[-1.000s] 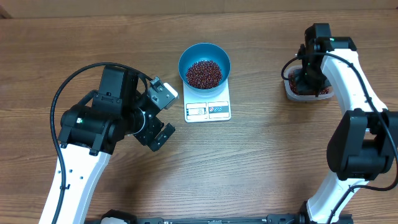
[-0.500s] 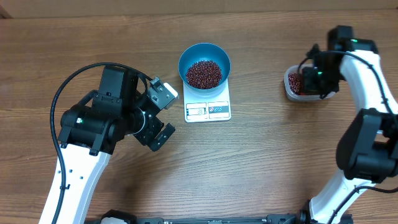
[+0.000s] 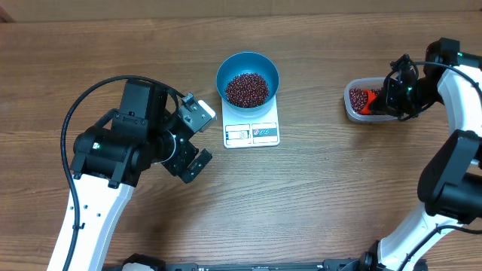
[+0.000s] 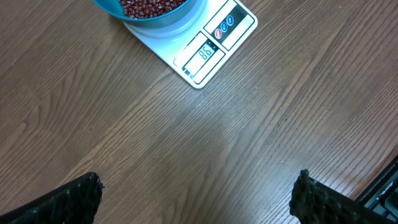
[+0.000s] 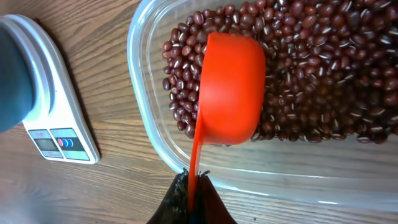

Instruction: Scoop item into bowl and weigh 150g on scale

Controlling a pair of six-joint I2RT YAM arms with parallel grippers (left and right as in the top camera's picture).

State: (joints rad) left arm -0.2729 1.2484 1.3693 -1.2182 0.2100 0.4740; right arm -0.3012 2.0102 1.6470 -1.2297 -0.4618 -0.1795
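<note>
Here, my right gripper [image 5: 189,193] is clamped on the handle of the orange scoop [image 5: 230,87], its long axis running straight out from the grip, cup end over the beans [image 5: 311,74] in the clear container [image 5: 144,130]. More fill the blue bowl [image 3: 223,75] on the scale [image 3: 252,134], display edge toward my base; my left gripper [image 4: 199,193] hangs wide open over the table [image 3: 316,196] nearby.

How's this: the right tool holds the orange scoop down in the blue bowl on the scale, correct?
Not quite. The right tool holds the orange scoop down in the clear container of beans, not the blue bowl, which does sit on the scale. The right wrist view shows it.
</note>
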